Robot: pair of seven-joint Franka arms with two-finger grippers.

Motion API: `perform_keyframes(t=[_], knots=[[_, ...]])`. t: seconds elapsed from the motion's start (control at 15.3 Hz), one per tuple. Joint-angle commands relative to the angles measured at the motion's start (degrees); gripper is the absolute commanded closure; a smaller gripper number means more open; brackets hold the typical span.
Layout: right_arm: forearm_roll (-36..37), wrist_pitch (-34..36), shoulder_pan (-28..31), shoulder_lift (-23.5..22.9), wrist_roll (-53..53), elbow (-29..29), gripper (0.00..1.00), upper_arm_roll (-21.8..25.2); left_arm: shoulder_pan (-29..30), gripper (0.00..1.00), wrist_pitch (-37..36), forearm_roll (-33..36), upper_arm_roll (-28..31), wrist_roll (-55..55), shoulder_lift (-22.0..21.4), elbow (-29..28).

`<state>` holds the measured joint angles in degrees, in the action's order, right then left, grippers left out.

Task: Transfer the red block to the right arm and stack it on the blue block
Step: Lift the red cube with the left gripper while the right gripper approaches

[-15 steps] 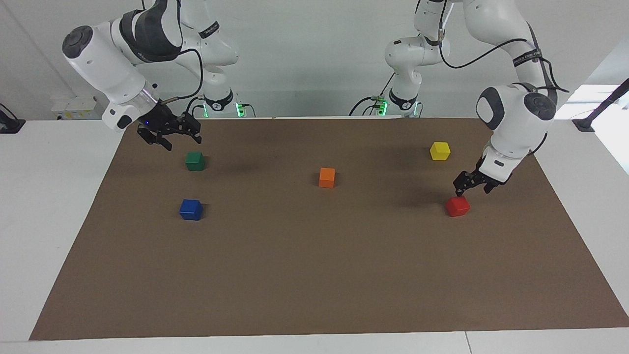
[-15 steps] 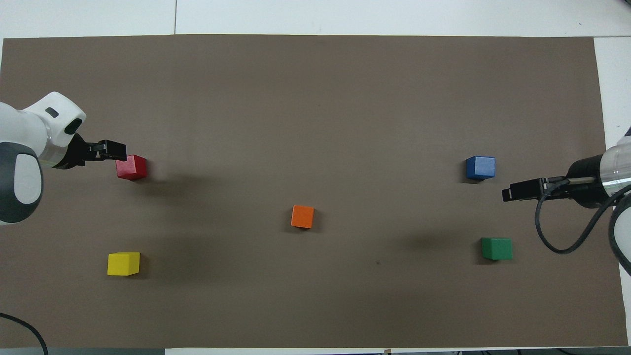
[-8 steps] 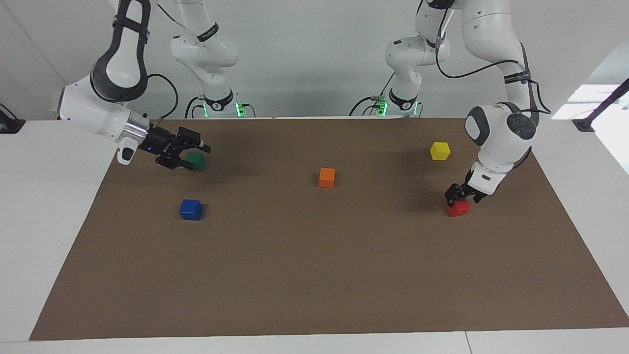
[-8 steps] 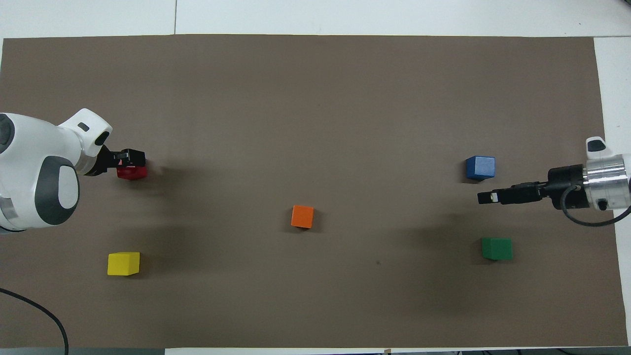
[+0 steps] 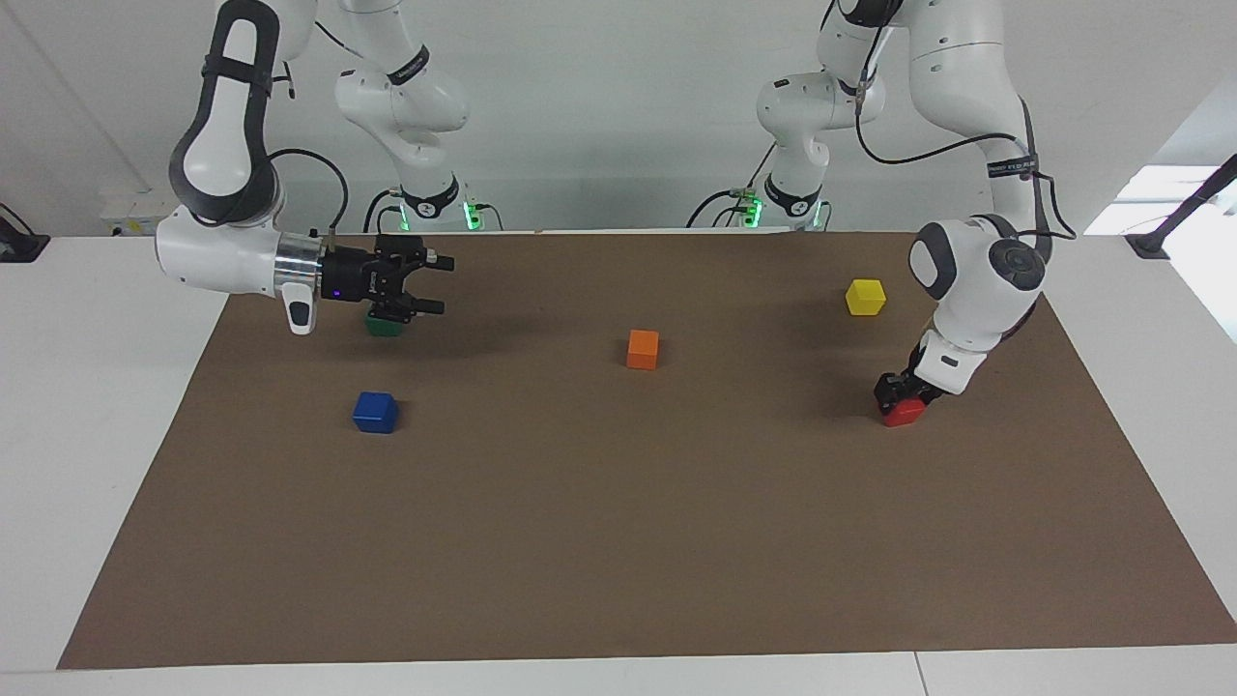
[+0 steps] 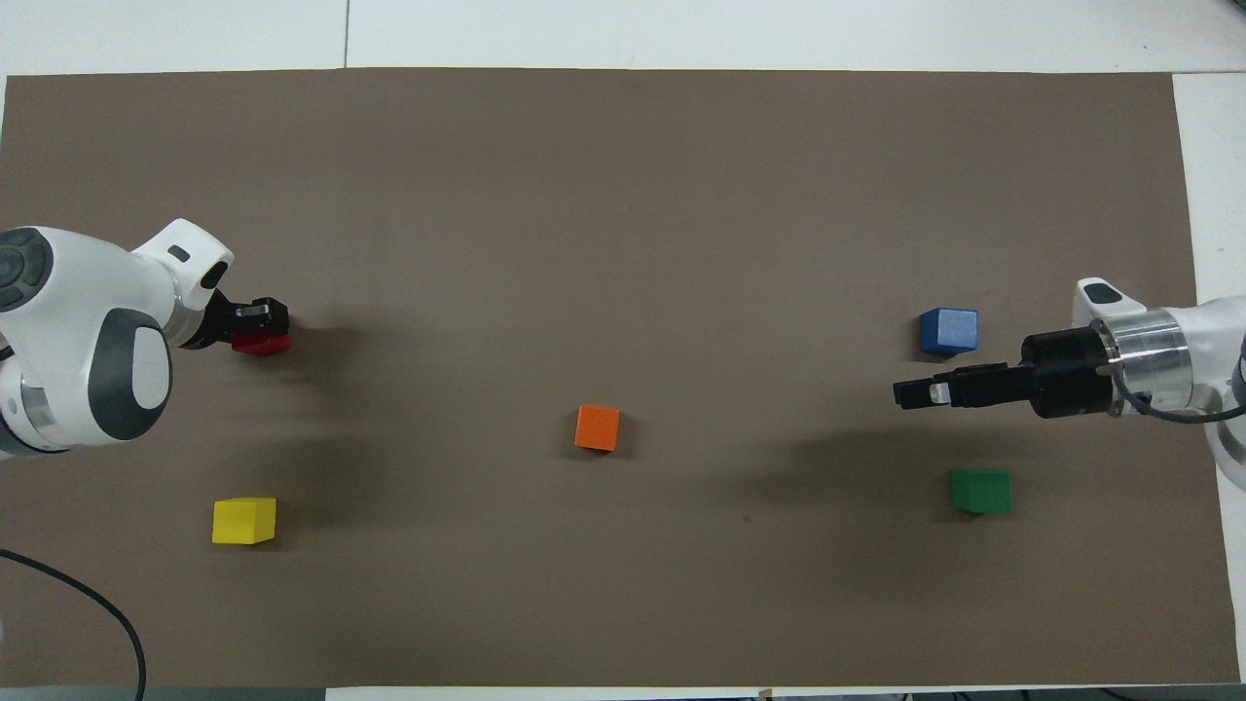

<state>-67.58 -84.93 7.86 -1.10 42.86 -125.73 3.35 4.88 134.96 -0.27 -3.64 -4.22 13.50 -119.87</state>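
Note:
The red block (image 5: 906,415) (image 6: 261,345) rests on the brown mat toward the left arm's end. My left gripper (image 5: 897,394) (image 6: 259,319) is down on it from above, starting to close on it, and its fingers cover the block's top. The blue block (image 5: 375,412) (image 6: 948,330) sits alone toward the right arm's end. My right gripper (image 5: 437,284) (image 6: 913,394) is held level above the mat, open and holding nothing. It points toward the table's middle, over the spot between the blue block and the green block.
The green block (image 5: 385,328) (image 6: 981,491) lies nearer the robots than the blue one, partly hidden by the right gripper in the facing view. An orange block (image 5: 643,349) (image 6: 597,427) sits mid-mat. A yellow block (image 5: 865,297) (image 6: 243,520) lies nearer the robots than the red one.
My left gripper dropped onto the red block and started to close on it. The right arm swung its open gripper level and toward the middle of the table.

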Motion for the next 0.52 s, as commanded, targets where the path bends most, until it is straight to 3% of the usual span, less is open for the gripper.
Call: perform_keyframes(t=[0.0, 0.26, 0.46], knots=[[-7.4, 6.1, -0.7, -6.3, 8.7, -1.1, 0.0, 0.0, 0.0, 1.0, -3.0, -0.7, 0.1, -3.3, -0.5, 1.1], [-17.0, 13.5, -4.3, -11.5, 11.2, -0.7, 0.0, -0.5, -1.4, 1.0, -17.0, -2.4, -0.5, -15.9, -1.2, 11.2], [-24.5, 20.5, -6.7, -13.5, 11.4, -0.8, 0.0, -0.5, -3.3, 1.0, -30.5, -8.1, -0.7, -23.9, -2.5, 18.4]])
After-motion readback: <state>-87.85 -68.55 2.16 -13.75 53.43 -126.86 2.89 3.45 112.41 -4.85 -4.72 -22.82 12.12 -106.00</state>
